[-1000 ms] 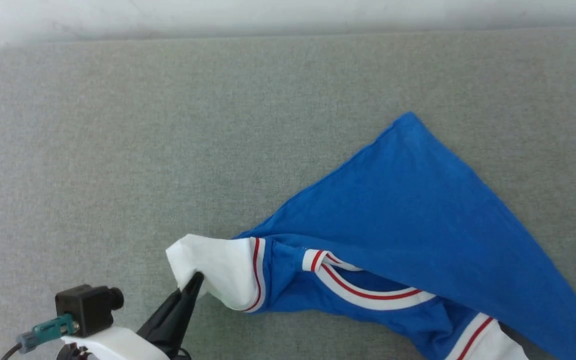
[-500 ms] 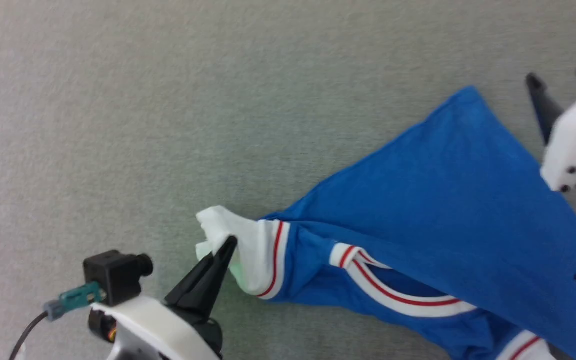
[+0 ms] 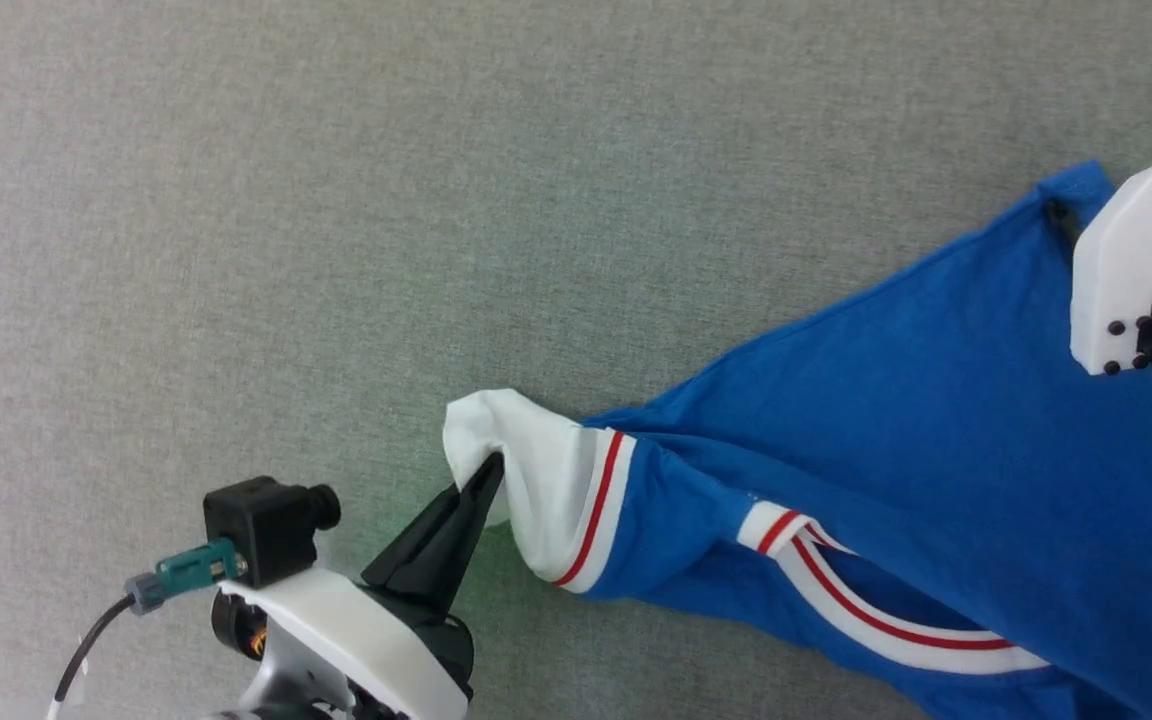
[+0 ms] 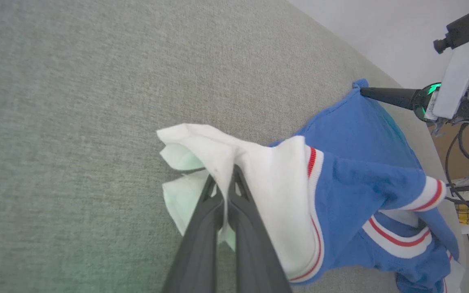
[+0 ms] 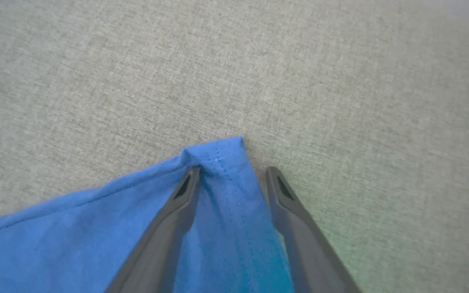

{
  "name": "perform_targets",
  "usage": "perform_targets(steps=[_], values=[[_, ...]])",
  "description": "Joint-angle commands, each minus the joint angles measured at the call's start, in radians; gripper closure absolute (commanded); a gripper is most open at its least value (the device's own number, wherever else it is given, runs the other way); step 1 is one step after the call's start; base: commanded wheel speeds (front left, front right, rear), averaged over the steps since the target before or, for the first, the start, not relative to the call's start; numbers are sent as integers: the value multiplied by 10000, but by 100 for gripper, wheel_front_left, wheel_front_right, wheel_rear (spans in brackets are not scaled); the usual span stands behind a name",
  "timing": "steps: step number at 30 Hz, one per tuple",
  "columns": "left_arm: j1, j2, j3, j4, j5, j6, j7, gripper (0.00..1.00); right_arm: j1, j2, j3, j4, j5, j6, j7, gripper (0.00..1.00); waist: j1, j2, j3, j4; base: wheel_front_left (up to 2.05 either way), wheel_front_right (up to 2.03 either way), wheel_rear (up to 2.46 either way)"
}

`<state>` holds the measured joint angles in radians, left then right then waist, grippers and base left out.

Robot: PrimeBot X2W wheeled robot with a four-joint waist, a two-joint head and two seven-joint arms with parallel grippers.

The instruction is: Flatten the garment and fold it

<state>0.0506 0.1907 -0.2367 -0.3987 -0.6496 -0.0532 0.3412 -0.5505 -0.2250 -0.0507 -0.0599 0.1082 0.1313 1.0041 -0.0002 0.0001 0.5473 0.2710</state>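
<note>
Royal-blue jersey T-shirt [image 3: 936, 400], trimmed in red-and-white stripes and ended in white at the sleeves, is seen lying on a grey woven-fabric surface [image 3: 336, 200]. It is drawn into a long wedge from the lower middle of the head view toward its right edge. Its white sleeve end [image 3: 536, 460] is pinched in the left gripper [image 3: 489, 472], whose two dark fingers are pressed together on a fold of the white cloth. In the left wrist view, loose white layers are seen hanging on either side of those fingers.

At the far blue hem corner [image 5: 218, 150] the right gripper [image 5: 232, 170] is set down with its fingers apart. One tip is laid on the blue cloth just inside the corner. The other is placed just beside the stitched edge, over the grey surface, so nothing is clamped there yet.

The garment is judged to be light, soft and limp, with no stiffness of its own. It can be expected to sag, wrinkle and stretch a little between two holds, and to drag on the textured surface rather than slide. It is not fragile, so a firm pinch can be used.

Hold is best taken at the stitched edges, where the cloth is doubled and least likely to slip. At the hem corner, both layers should be gathered between the fingers. If only one layer is caught, the other is likely to fall away and fold under. The area around the striped collar band [image 3: 886, 625] is bunched, so flattening is judged unfinished.
</note>
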Motion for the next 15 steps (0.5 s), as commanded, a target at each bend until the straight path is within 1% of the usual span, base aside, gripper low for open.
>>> perform_targets(steps=[1, 3, 6, 10, 15], values=[[-200, -56, -18, 55, 6, -90, -63, 100, 233, 61, 178, 329, 102, -6, 367, 100, 2, -1, 126, 94, 0, 0, 0], [-237, -51, 1, 109, -11, -82, -68, 100, 248, 87, 184, 281, 141, -6, 469, 100, 2, -1, 110, 41, 0, 0, 0], [-304, -26, 43, 175, -36, -99, -109, 100, 190, 128, 130, 152, 158, -6, 238, 100, 2, -1, -29, -96, 0, 0, 0], [-576, 50, 203, 179, 35, -153, -328, 100, 89, 339, -161, -19, 189, -6, -520, 100, 2, -1, -452, -346, 0, 0, 0], [-1506, 313, 688, 273, 710, -109, -926, 100, 30, 806, -619, -219, 354, -6, -1589, 100, 2, -1, -1336, -789, 0, 0, 0]])
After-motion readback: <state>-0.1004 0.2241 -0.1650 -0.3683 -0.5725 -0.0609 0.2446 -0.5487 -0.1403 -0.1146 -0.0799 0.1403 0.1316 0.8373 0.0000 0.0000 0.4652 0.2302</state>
